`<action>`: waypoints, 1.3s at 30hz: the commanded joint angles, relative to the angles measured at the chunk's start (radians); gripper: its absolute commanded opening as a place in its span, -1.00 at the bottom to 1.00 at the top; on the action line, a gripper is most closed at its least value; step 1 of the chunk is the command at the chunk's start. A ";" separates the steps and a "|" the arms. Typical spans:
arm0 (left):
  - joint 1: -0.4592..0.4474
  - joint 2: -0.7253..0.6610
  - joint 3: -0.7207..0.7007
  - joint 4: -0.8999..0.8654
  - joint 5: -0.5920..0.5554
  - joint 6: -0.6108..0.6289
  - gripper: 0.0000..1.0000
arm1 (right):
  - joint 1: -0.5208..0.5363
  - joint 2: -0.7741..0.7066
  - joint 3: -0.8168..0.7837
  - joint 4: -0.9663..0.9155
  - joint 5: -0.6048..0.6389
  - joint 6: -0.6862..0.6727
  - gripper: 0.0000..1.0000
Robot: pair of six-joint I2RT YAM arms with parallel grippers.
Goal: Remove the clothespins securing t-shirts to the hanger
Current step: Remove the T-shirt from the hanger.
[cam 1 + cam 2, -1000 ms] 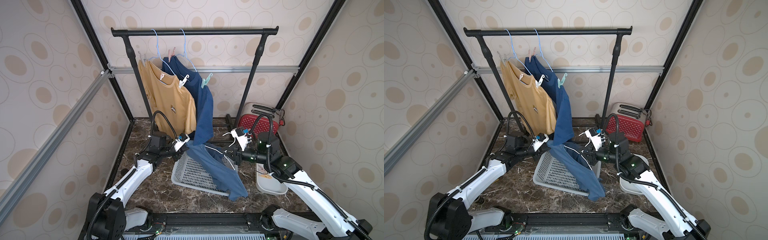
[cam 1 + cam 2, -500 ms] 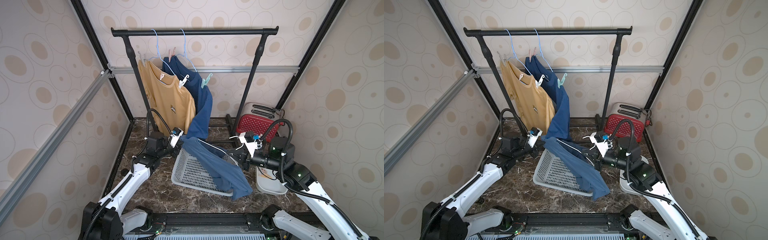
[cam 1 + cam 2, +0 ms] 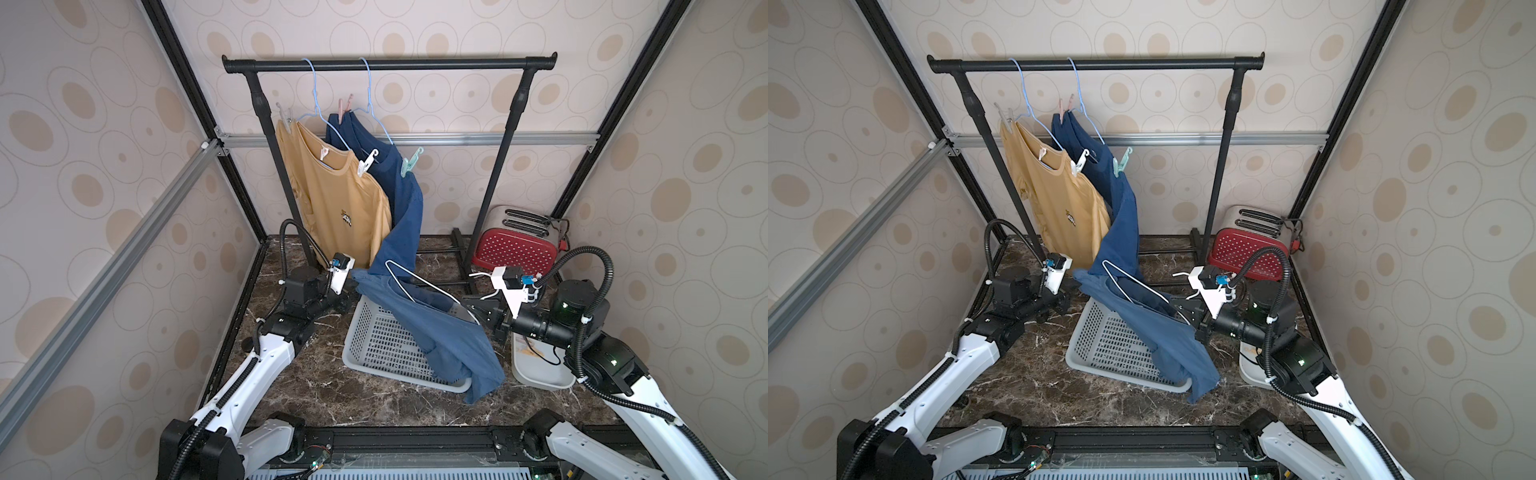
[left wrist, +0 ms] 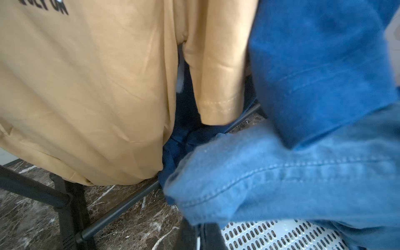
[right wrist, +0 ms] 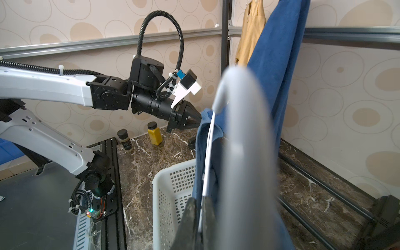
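Left gripper (image 5: pixel 200 118) pinched shut on an edge of the medium-blue t-shirt (image 3: pixel 436 332), right gripper (image 5: pixel 200 201) closed on its white hanger (image 5: pixel 208 155), over the grey basket (image 3: pixel 374 345); clothespins (image 3: pixel 368 161) clip the yellow t-shirt (image 3: pixel 340 199) and dark-blue t-shirt (image 3: pixel 405 208) to hangers on the rack (image 3: pixel 457 64).

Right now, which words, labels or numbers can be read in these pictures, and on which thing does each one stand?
"ULY ON", black capitals cut off by the frame edge, so uncertain: on the mustard-yellow cotton t-shirt, left wrist view.
The small chest graphic on that shirt, in both top views: too small to read.
Any label on the yellow black-capped bottle and the brown bottle, right wrist view: too small to read.
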 commanded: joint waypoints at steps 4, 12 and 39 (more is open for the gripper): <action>0.035 -0.036 0.035 0.003 -0.037 -0.066 -0.96 | 0.007 0.078 0.080 0.206 -0.010 0.089 -1.00; 0.036 -0.072 0.134 -0.017 -0.001 -0.116 -0.96 | 0.149 0.388 0.329 0.444 0.064 0.096 -1.00; 0.036 -0.119 0.378 -0.076 -0.126 -0.129 -1.00 | 0.191 0.524 0.492 0.602 0.220 0.016 -1.00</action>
